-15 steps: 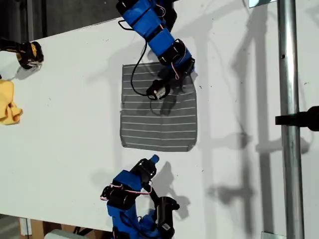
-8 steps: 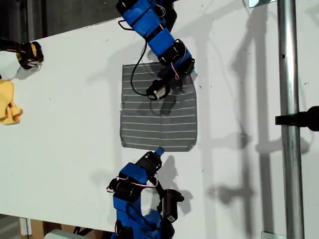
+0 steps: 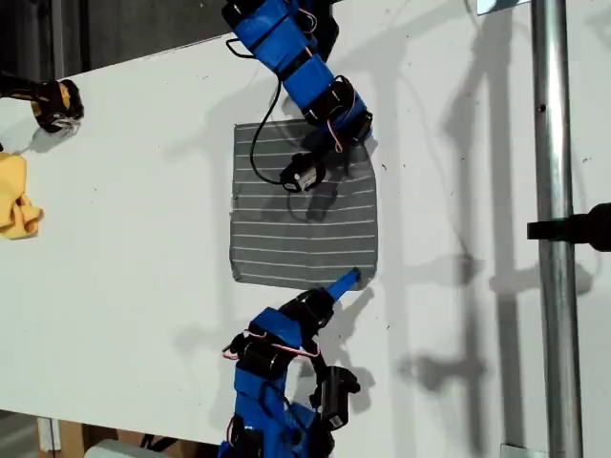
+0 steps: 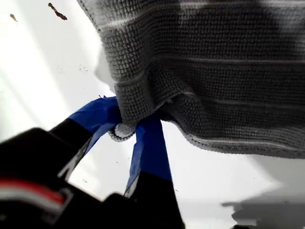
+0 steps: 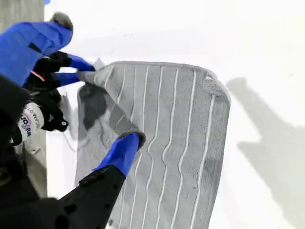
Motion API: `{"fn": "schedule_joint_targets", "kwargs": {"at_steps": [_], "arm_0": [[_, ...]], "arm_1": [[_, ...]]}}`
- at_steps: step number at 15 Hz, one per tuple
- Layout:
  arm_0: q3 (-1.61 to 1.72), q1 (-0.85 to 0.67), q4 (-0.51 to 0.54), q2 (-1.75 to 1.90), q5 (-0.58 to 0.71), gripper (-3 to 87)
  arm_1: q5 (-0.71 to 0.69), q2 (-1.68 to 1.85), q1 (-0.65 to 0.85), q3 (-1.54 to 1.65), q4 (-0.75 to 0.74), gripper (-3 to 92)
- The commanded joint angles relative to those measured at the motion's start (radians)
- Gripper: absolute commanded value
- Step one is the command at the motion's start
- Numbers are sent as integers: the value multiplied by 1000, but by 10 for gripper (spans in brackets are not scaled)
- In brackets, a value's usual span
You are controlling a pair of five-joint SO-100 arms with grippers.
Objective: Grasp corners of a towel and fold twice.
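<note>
Grey knit with thin white stripes, that's the towel (image 3: pixel 301 229), and it's lying mostly flat in the middle of the white desk (image 3: pixel 143 239) in the exterior view, between our two blue arms. Our first pincer (image 4: pixel 128 126) is clamped tight on one corner (image 4: pixel 125 130). Its wrist view shows both blue fingers (image 4: pixel 150 143) squeezed together with a little nub of fabric poking out between them, and the cloth (image 4: pixel 214 71) bunches up a bit right there. In the exterior view that's the arm coming in from the top, with its pincer (image 3: pixel 363 134) at the towel's upper corner on the exterior view's right. The second wrist view catches the same grab from across the cloth (image 5: pixel 167 143), with the first pincer (image 5: pixel 83 71) pinching the far corner. Our second pincer (image 3: pixel 344 281) belongs to the arm at the bottom of the exterior view, and its blue tip sits right at the towel's near edge, close to the lower corner on that view's right. Both blue fingers show in its own camera, one over the stripes, so we can tell that pincer is spread wide open and doesn't have hold of anything. Off at the exterior view's left edge there's a yellow cloth (image 3: pixel 14 205), well apart from the towel.
</note>
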Motion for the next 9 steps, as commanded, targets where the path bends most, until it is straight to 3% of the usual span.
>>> {"fn": "schedule_joint_targets", "kwargs": {"at_steps": [1, 9], "arm_0": [[-5, 8, -12, -57, 2, 386], [-12, 8, -141, -359, -35, 366]], "arm_1": [[-9, 40, 11, -34, 8, -1], [-6, 40, 3, -34, 11, -1]]}}
